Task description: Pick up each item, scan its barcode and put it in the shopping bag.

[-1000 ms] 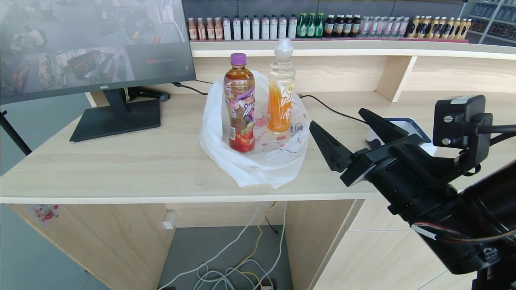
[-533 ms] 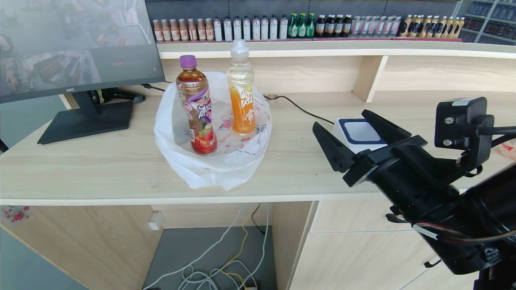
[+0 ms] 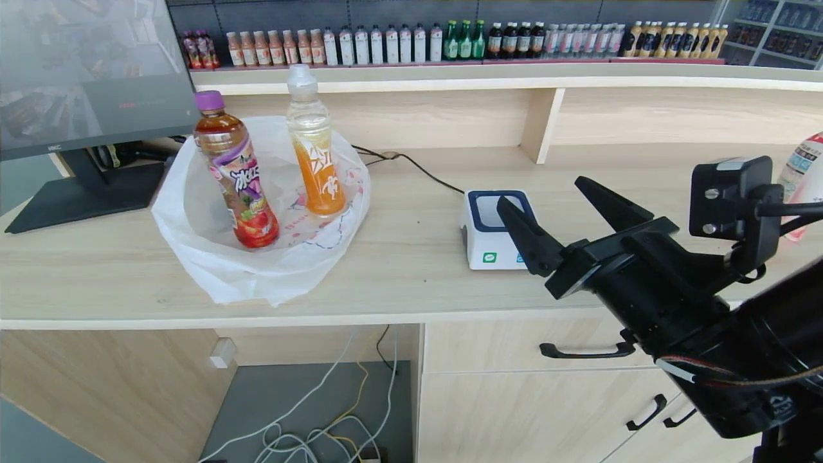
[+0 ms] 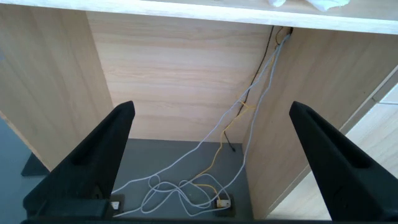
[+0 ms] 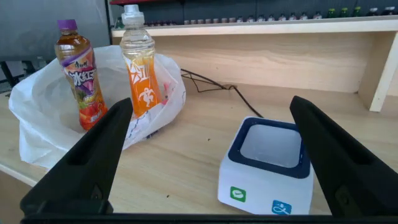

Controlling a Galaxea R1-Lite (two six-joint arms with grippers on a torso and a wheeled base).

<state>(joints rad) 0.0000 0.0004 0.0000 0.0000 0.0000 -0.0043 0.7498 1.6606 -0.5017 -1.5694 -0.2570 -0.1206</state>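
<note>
pale wood shop counter (image 3: 411,276), shelf drinks (image 3: 450,42) ranged along the back wall, monitor (image 3: 83,71) at the left end. on the counter, left of centre: bag (image 3: 257,273), mouth open, holding two upright bottles, purple-cap bottle (image 3: 235,180) and orange bottle (image 3: 312,151). right of the bag, well apart: scanner (image 3: 488,241), window facing up. at the far right edge, partly cut off: pink-labelled item (image 3: 802,173), upright as far as can be told, judged not yet scanned or bagged. right gripper (image 3: 540,191) over the counter's front edge, fingers wide apart, holding nothing, aimed toward the scanner; pink-labelled item off to its right, so right arm judged the nearer. left gripper (image 4: 211,107) below counter level, fingers likewise spread, facing cables (image 4: 205,183). labels: fruit picture on purple, white figure on orange, green and blue squares on scanner front; print not legible enough to report.
</note>
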